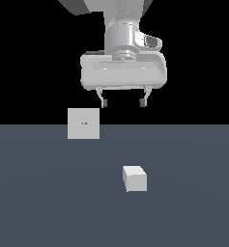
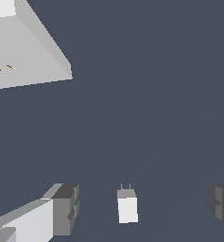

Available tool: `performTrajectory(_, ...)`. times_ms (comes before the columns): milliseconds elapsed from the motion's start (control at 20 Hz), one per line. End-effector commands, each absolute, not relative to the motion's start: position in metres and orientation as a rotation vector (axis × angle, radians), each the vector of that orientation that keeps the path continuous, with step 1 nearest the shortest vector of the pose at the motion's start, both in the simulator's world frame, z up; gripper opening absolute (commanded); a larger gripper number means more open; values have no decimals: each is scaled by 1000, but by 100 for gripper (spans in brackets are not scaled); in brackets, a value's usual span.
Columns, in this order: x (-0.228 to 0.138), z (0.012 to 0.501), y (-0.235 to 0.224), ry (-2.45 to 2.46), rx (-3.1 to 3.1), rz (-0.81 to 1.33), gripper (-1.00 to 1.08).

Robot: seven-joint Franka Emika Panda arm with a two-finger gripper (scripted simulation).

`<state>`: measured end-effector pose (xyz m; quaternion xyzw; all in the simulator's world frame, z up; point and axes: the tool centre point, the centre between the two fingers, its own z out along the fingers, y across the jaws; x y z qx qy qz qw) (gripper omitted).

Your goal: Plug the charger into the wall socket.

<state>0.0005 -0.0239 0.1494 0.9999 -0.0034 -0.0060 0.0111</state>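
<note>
The charger (image 1: pixel 135 178) is a small plain off-white block lying on the dark grey floor, near the middle of the exterior view. In the wrist view the charger (image 2: pixel 127 206) shows two thin prongs at one end and lies between my fingers, well below them. The wall socket (image 1: pixel 83 123) is a flat upright light-grey panel with two tiny orange-brown dots, to the exterior view's left of the charger; it also shows in the wrist view (image 2: pixel 23 56). My gripper (image 1: pixel 123 102) hangs open and empty high above the floor, above the charger.
The dark grey floor (image 1: pixel 193 202) stretches flat around both things. No other objects show.
</note>
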Motion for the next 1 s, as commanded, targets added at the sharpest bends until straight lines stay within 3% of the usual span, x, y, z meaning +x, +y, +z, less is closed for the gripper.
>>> performTrajectory(0, 1, 149, -24, -10, 3119, -19, 100)
performTrajectory(950, -42, 118, -27, 26, 3128, 87, 100)
